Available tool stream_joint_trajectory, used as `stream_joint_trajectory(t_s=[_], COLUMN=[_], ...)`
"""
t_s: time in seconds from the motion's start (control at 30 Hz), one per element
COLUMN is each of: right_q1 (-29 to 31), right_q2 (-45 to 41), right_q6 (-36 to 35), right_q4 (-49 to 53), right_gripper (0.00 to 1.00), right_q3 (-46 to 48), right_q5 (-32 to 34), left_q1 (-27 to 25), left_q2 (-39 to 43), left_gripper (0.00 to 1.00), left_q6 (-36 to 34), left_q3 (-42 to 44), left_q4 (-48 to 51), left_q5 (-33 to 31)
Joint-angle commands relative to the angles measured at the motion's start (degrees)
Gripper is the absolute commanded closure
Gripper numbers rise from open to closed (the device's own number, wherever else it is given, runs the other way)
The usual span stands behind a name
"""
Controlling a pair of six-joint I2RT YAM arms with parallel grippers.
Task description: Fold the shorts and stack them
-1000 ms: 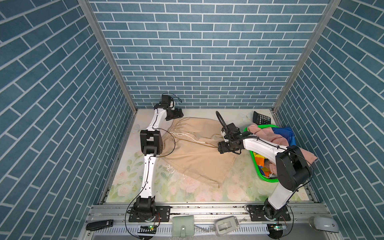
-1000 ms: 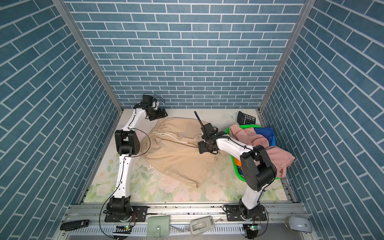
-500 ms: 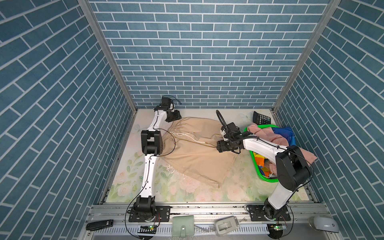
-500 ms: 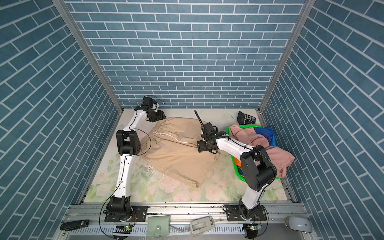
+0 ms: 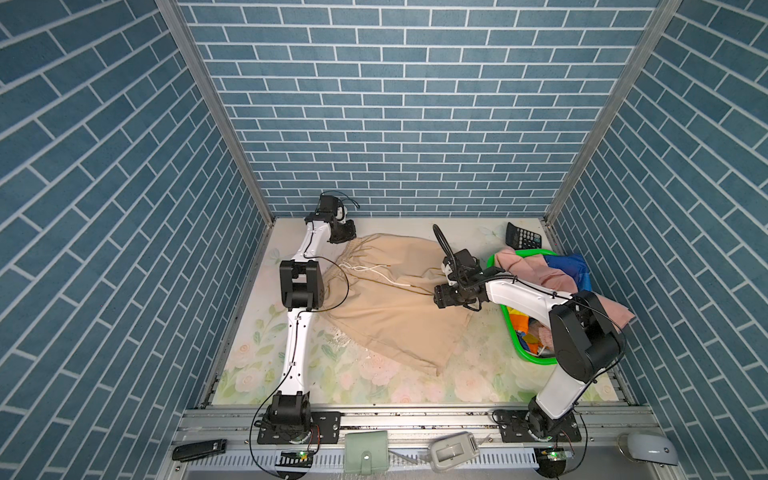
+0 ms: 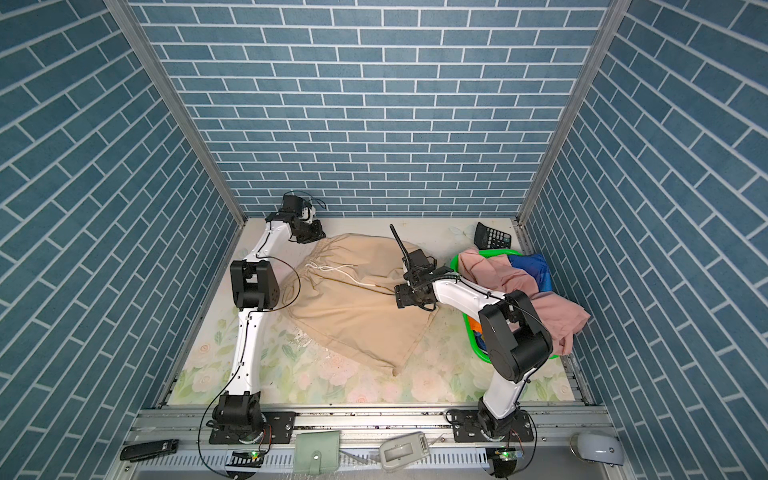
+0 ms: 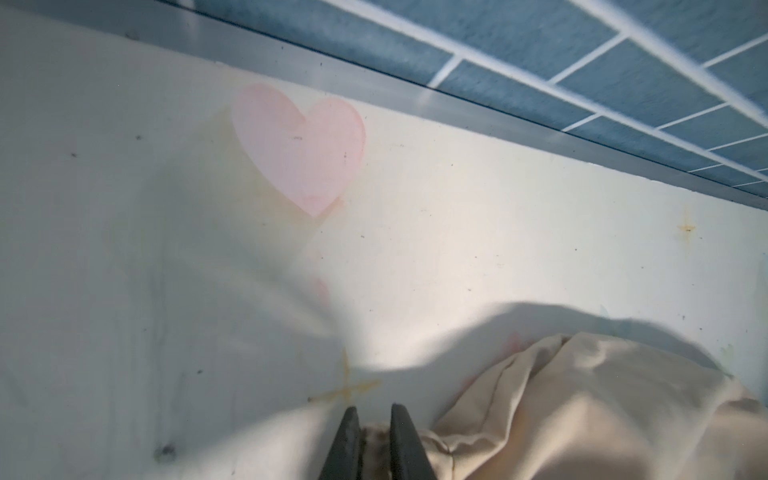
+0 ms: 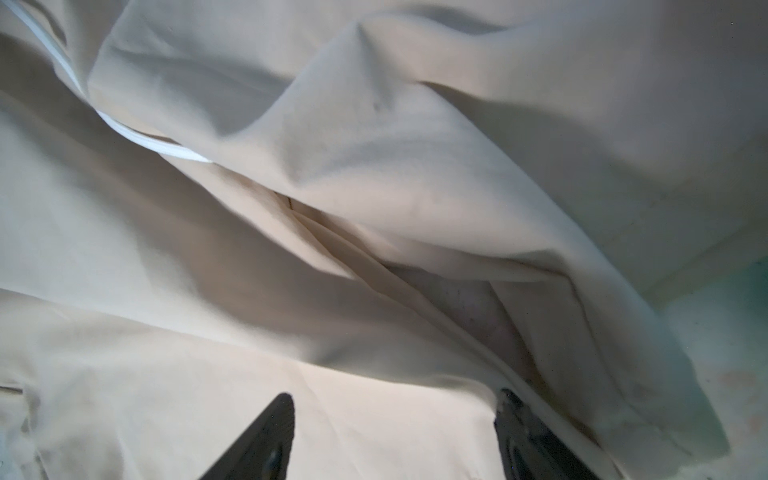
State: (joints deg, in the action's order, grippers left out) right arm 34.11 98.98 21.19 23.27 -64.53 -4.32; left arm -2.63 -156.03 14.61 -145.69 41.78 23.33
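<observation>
The beige shorts (image 5: 386,307) lie spread on the table (image 5: 415,386). Their gathered waistband is toward 10 o'clock in both top views and their leg hems trail toward 4 o'clock, so the long axis runs on that diagonal.

The left gripper (image 5: 347,239) sits at the far waistband corner. In the left wrist view its jaws (image 7: 372,409) are pinched almost together with a fold of beige cloth between them, so it appears to grip that corner. From there the whole garment lies toward 4 to 5 o'clock.

The right gripper (image 5: 440,296) hangs over the inner leg edge near 3 o'clock. Its jaws (image 8: 395,399) stand wide apart just above the cloth and hold nothing.

The white cord (image 5: 365,268) lies between the two grippers. The pink shorts (image 5: 536,270) drape over the green basket (image 5: 513,332) at 3 o'clock, beside blue cloth.

Any fold likely turns on that diagonal. The left arm holds the waist end and the right arm is nearer the hems.
</observation>
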Motion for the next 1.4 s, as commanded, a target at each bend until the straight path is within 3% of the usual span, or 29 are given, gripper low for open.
stream_joint_trajectory(t_s=[0.0, 0.1, 0.3, 0.67, 0.8, 1.03, 1.37], right_q1=[0.1, 0.1, 0.0, -4.1, -6.7, -10.6, -11.0], right_q2=[-1.7, -1.9, -2.7, -2.5, 1.9, 14.3, 32.8], right_q6=[1.9, 2.1, 2.2, 5.0, 4.7, 3.6, 0.1], right_q4=[-0.8, -1.0, -0.9, 1.0, 2.7, 1.2, 6.8], right_gripper=[0.24, 0.23, 0.23, 0.21, 0.2, 0.14, 0.15], right_q3=[0.2, 0.4, 0.6, -5.0, -11.8, -24.4, -41.6], right_q5=[-0.3, -0.3, -0.4, 0.5, 0.3, -2.6, -1.0], left_q1=[0.3, 0.6, 3.3, 12.5, 14.0, 13.9, 13.2], left_q2=[1.4, 2.1, 8.0, 36.6, 45.2, 51.0, 55.9], left_gripper=[0.9, 1.0, 1.0, 1.0, 1.0, 1.0, 1.0], left_q6=[-0.9, -0.8, 4.5, 18.2, 22.9, 26.5, 27.2], left_q3=[1.4, 1.5, 5.0, 40.7, 56.1, 69.5, 76.7], left_q4=[0.3, 0.7, -0.3, -13.8, -21.7, -28.5, -30.8], left_q5=[0.7, 0.8, 1.8, 1.0, 0.6, 3.0, 3.5])
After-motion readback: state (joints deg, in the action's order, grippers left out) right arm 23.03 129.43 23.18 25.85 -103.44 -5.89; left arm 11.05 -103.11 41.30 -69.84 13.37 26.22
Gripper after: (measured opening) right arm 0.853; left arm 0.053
